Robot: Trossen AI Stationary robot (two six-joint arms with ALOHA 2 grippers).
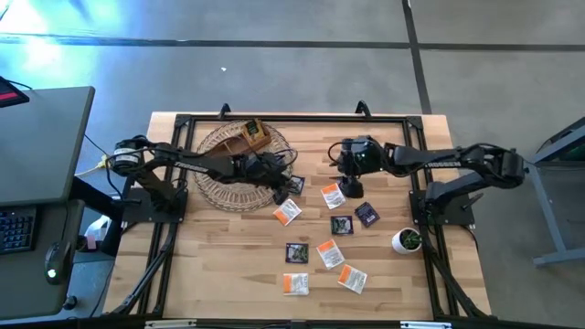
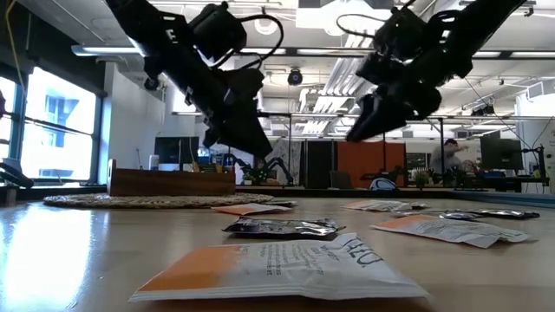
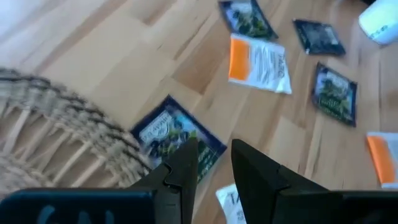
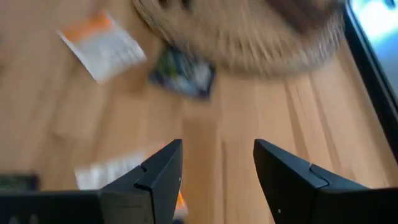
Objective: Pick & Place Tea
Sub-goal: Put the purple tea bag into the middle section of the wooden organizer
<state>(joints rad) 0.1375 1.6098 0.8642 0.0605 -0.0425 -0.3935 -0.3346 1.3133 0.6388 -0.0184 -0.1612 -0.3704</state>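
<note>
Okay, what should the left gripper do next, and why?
Probably lower the left gripper onto the dark tea bag right below it. Its fingers are slightly apart, nothing between them, and that bag lies flat beside the wicker mat.

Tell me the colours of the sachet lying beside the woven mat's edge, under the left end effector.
Dark blue-purple square sachet with green-and-white print, clearest in the left wrist view.

The wooden box (image 1: 249,137) sits on the woven mat (image 1: 239,164) toward the table's (image 1: 201,265) back left. One sachet (image 1: 294,184) lies just at the mat's right edge, perhaps touching it. The remaining tea sachets (image 1: 327,252) spread right and forward of the mat, with the small pot (image 1: 407,240) farther right.
</note>
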